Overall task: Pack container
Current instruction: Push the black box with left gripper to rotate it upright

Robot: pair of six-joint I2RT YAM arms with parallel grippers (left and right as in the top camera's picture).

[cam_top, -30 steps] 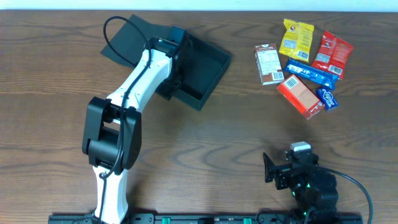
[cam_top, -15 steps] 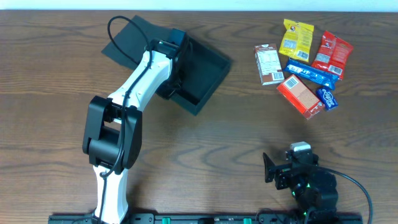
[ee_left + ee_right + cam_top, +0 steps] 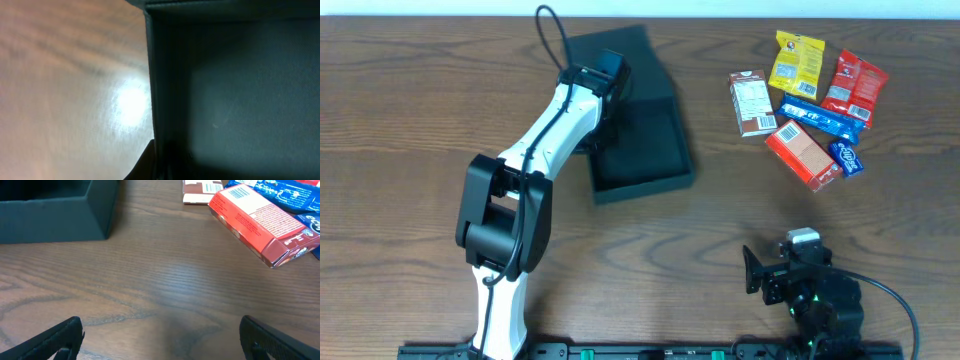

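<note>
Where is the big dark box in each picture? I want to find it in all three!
Overhead: the dark box sits in the upper middle, left of the snack packets.
Left wrist: the dark box's inside fills the right side, very close up.
Right wrist: one outer corner shows at top left.
Shared landmark: the brown wooden table, right beside the box's wall in every view.

The container (image 3: 655, 140) lies left of the snack packets (image 3: 815, 115).
</note>
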